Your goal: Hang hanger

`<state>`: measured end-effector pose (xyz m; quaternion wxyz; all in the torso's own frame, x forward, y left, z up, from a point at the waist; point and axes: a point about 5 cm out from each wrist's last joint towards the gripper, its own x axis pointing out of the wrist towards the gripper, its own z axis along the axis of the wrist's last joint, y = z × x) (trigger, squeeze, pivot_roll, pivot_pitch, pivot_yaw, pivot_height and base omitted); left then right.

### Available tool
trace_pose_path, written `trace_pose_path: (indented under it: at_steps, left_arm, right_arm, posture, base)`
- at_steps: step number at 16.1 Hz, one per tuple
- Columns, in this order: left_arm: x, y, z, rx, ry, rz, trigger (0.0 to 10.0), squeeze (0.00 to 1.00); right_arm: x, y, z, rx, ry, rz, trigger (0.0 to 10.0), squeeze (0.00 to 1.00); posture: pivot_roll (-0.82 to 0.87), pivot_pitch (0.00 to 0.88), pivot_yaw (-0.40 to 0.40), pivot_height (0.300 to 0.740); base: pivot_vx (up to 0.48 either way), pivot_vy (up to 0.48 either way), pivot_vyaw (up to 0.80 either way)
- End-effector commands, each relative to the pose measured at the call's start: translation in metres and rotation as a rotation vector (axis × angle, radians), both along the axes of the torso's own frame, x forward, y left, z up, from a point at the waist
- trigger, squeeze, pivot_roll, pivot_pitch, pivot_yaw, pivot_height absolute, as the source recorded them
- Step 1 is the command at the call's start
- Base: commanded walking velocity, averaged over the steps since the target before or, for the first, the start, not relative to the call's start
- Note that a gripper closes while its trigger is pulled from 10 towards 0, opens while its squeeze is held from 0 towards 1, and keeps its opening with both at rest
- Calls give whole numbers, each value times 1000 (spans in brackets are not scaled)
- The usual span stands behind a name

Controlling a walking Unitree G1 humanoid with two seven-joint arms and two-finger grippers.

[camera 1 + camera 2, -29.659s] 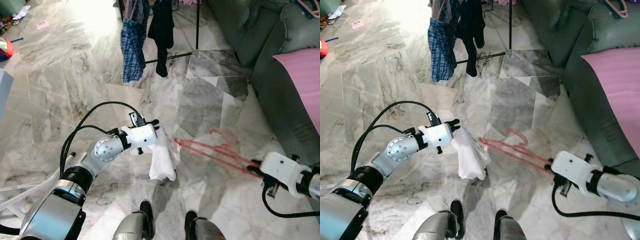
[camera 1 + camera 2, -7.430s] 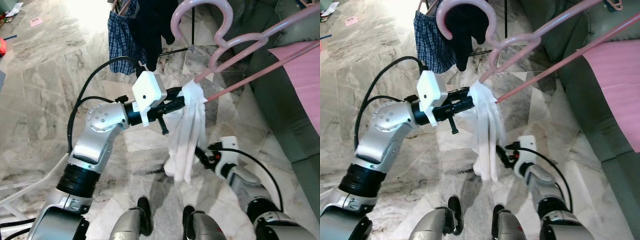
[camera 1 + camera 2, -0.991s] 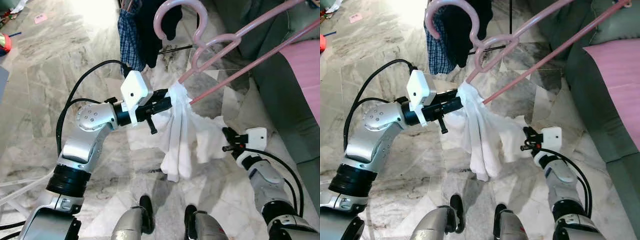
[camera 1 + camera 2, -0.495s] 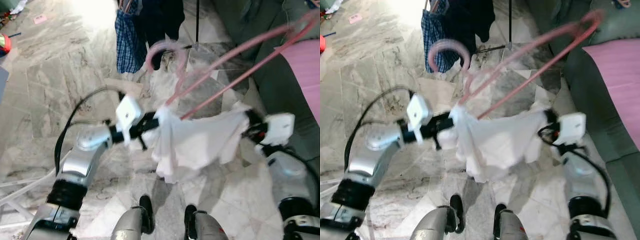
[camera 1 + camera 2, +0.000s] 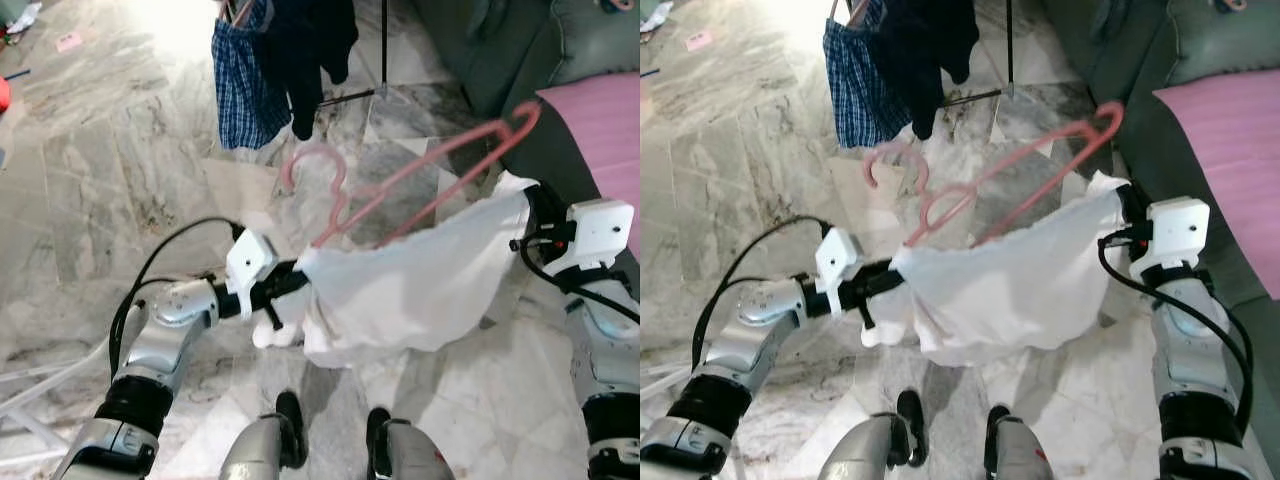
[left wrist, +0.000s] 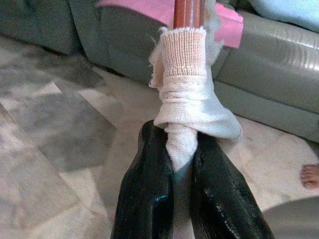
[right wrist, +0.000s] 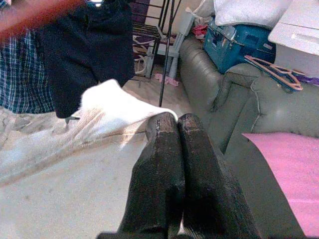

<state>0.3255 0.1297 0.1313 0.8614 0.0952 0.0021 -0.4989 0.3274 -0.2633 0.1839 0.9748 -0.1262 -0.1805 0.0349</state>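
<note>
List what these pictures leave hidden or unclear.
- Hanger: in the eye views, the white cloth covers its lower part.
- Rack: its top is cut off by the eye views' upper edge.
- Left gripper: in the left wrist view, cloth hides what the fingers pinch underneath.

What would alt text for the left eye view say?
Both grippers stretch a white garment out below a pink hanger: the left gripper pinches one end, the right gripper the other, above a marble floor.

Head eyes look down (same scene); wrist cameras sit close along each tool.
</note>
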Motion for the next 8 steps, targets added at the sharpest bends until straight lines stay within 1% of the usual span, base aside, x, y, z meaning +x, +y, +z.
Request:
trace_pose_path:
  at_steps: [1, 3, 4, 5, 6, 8]
  left_arm:
    - [-3, 5, -7, -34, 48, -4, 0, 0]
    - [-6, 6, -13, -88, 117, -11, 0, 0]
    - [-7, 6, -17, -94, 148, -20, 0, 0]
    - [-9, 7, -22, -75, 157, -31, 0, 0]
    - [-11, 8, -30, -63, 193, -38, 0, 0]
    - [-13, 8, -34, -57, 213, -53, 0, 0]
  right_arm:
    - [-3, 0, 7, -20, -16, -2, 0, 0]
    - [-4, 0, 18, -30, -45, 2, 0, 0]
    - [-4, 1, 23, -38, -56, 5, 0, 0]
    - [-4, 1, 27, -47, -66, 7, 0, 0]
    - [-4, 1, 34, -51, -80, 10, 0, 0]
    - [-5, 1, 40, -59, -92, 12, 0, 0]
  posture:
    - [-4, 327, 53, 740]
    - [-11, 327, 51, 740]
    - [-12, 327, 51, 740]
    - [-18, 328, 51, 740]
    - [-19, 327, 49, 740]
    - [-20, 327, 49, 740]
  base:
    - [0, 0, 0]
    - [0, 0, 0]
    - [0, 0, 0]
    - [0, 0, 0]
    - [0, 0, 0]
    - [0, 0, 0]
